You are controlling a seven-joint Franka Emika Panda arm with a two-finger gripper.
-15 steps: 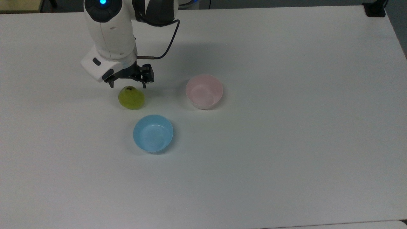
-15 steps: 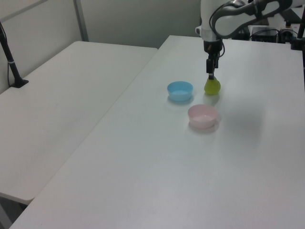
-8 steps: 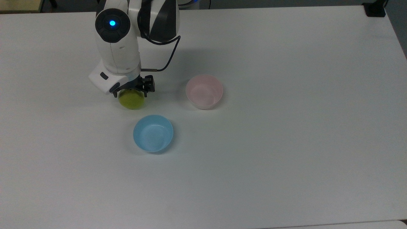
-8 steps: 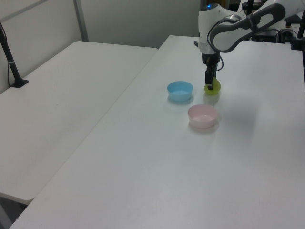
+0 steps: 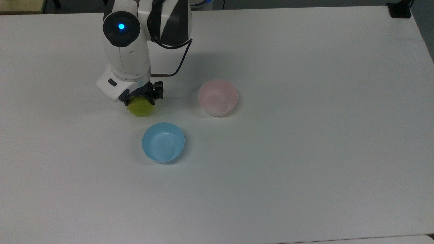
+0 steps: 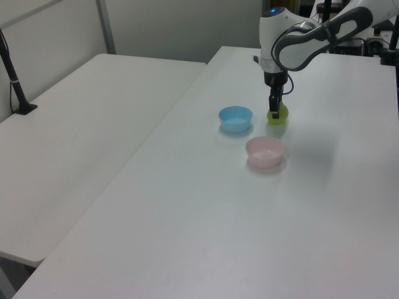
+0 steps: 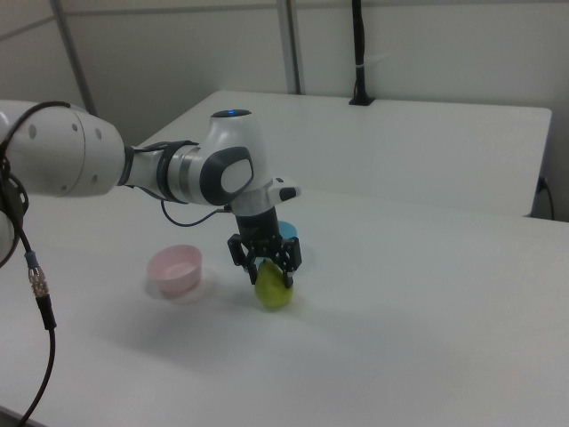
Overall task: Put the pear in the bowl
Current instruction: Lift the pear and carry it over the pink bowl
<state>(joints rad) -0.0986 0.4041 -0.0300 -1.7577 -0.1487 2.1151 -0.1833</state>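
Once lowered from above its stem, now closed on the small yellow-green pear [image 5: 140, 107] — black two-finger pincer [image 5: 142, 98]; ready for lifting toward the pale pink plastic bowl [image 5: 217, 97].

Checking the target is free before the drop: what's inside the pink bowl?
Nothing: the pink bowl shows a bare inside. The pear sits on the table, under the gripper.

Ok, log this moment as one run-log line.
phase: grasping | gripper: down over pear, jaws astride its top | pear: on table | pink bowl: empty | blue bowl: empty
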